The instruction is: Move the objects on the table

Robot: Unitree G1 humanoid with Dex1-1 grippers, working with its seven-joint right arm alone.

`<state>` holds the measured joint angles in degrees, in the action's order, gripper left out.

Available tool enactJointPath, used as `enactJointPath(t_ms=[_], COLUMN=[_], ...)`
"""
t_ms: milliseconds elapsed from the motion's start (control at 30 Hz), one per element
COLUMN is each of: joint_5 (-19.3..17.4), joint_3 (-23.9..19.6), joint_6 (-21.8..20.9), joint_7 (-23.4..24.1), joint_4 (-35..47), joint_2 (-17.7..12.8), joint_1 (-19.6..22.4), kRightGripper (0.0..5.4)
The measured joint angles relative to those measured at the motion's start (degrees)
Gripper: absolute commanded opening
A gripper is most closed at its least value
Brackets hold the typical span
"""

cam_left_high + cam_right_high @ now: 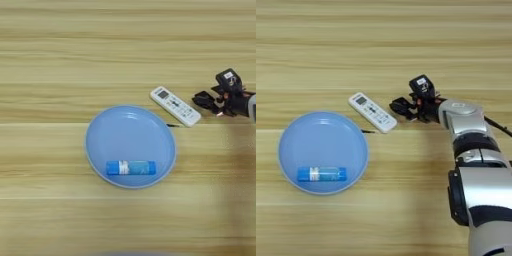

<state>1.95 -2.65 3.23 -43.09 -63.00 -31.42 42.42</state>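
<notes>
nearest the robot, the silver forearm rises from the bottom right corner in the right eye view, its jointed segments running up and to the left across the light wooden table. the left eye view shows only its far end at the right edge.

a little further out, on the left half of the scene, sits a round blue plate. inside it, near its closest rim, a blue tube with a white label lies on its side, lengthwise left to right, wholly within the plate.

beyond the plate's far right rim lies the long white remote, flat on the wood and set diagonally, its small screen at the far left end and its button rows running toward the near right. it is just beside the plate and apart from it. a thin dark line lies on the table at its near end, too small to make out.

right of the remote is the right gripper. its two black fingers are spread apart and reach low toward the remote's near end, close to it but with a strip of bare wood between them, and the gripper's camera stands further back and higher, carrying a small white patch. nothing sits between the fingers.

the plank grain runs left to right across the far part of the table.
</notes>
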Motion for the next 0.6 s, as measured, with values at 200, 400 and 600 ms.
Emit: enactJointPath(t_ms=[200, 400, 600], joint_5=[-0.6, -2.4, -4.7], joint_3=[-0.2, -0.3, 0.0], joint_6=[0.1, 2.8, 9.0], joint_7=[-1.2, -3.1, -5.7], joint_4=[3.4, 15.3, 31.2], joint_2=[0.0, 0.1, 0.9], joint_1=[0.1, -0.7, -6.5], kRightGripper=[5.11, 5.38, 5.38])
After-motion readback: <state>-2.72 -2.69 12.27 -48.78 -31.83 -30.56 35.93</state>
